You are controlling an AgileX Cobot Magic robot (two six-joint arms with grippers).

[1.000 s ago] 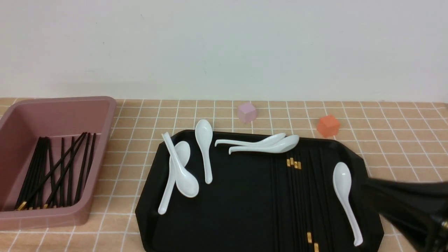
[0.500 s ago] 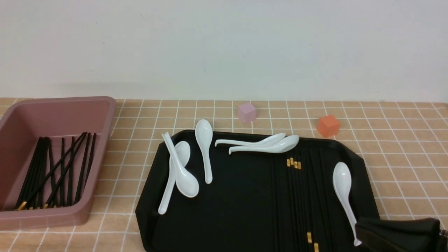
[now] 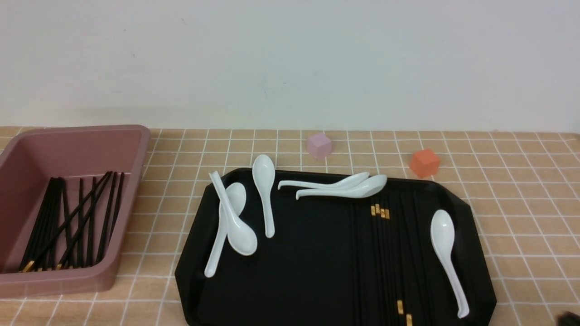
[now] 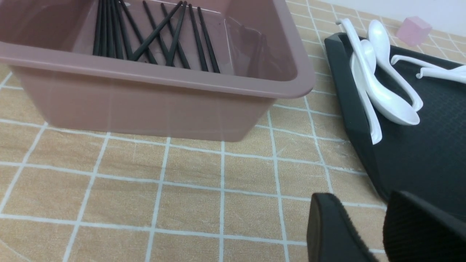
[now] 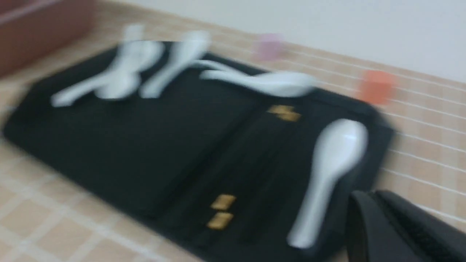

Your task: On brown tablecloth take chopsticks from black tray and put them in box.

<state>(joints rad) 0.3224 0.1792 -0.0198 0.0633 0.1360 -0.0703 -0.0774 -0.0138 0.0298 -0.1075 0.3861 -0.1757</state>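
**Chopsticks split between tray and bin, both claws raised and empty**

A tan-orange brown tablecloth [image 3: 290, 149] with a grid of thin white lines covers the table, which ends at a plain off-white wall [image 3: 290, 59]. On the robot's left sits the deep dusty pink-brown plastic box [image 3: 136, 181]; a bundle of long thin black chopsticks [image 3: 72, 217] lies inside it, some crossed over others. The large glossy black tray [image 3: 294, 271] with cut-off corners occupies the middle and right of the cloth. More black chopsticks [image 3: 385, 253], marked by small gold bands, lie side by side on its right half, running from the near rim toward the far one. White ceramic soup spoons [image 3: 235, 222] are scattered on the tray: a cluster at its left, two near the far rim, one at the right beside the chopsticks. Beyond the tray stand a small pale pink cube [image 3: 319, 145] and a small orange cube [image 3: 424, 163].

The left claw [image 4: 378, 229] hovers well above the cloth, near the tray's left edge and in front of the box; its two black fingers are a small gap apart and grip nothing. The right claw [image 5: 397, 225] shows only in part in a blurred wrist view, at the tray's near right corner beside the lone spoon; it is nearly closed. The tray's chopsticks lie a short way to its left.
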